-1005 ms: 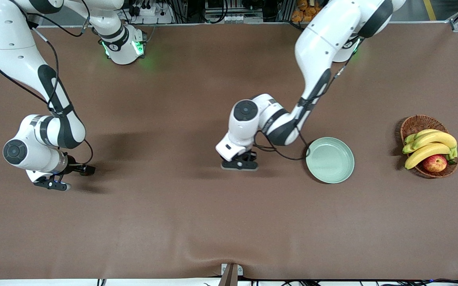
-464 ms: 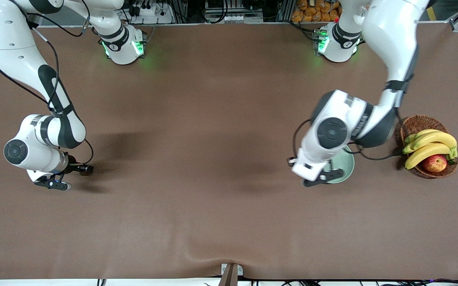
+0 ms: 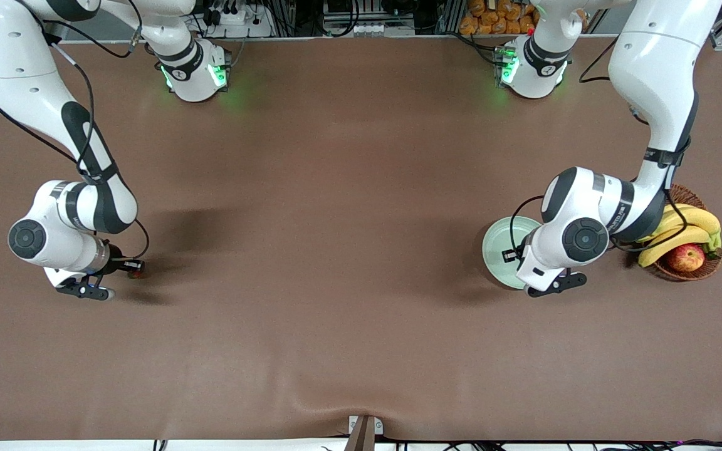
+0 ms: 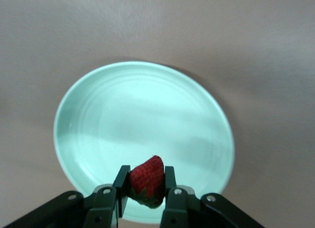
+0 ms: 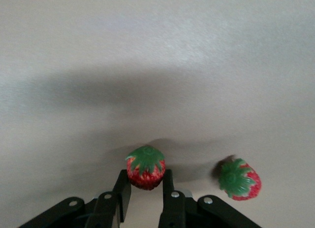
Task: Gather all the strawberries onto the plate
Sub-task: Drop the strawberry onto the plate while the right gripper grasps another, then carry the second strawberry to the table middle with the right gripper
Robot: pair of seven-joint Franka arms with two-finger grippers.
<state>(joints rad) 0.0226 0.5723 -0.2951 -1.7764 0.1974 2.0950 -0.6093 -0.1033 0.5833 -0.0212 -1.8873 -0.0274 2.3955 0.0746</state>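
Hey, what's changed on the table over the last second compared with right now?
The left gripper, shut on a strawberry, swung from mid-table toward the basket end and now hangs over the plate. The right gripper closed on a strawberry where it was; another strawberry lies beside it. Plate, basket and fruit stayed put.

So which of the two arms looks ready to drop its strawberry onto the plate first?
The left arm. Its left gripper is shut on a strawberry right above the plate. The right gripper has only just clamped its berry at the right arm's end of the table, with another strawberry lying beside it.
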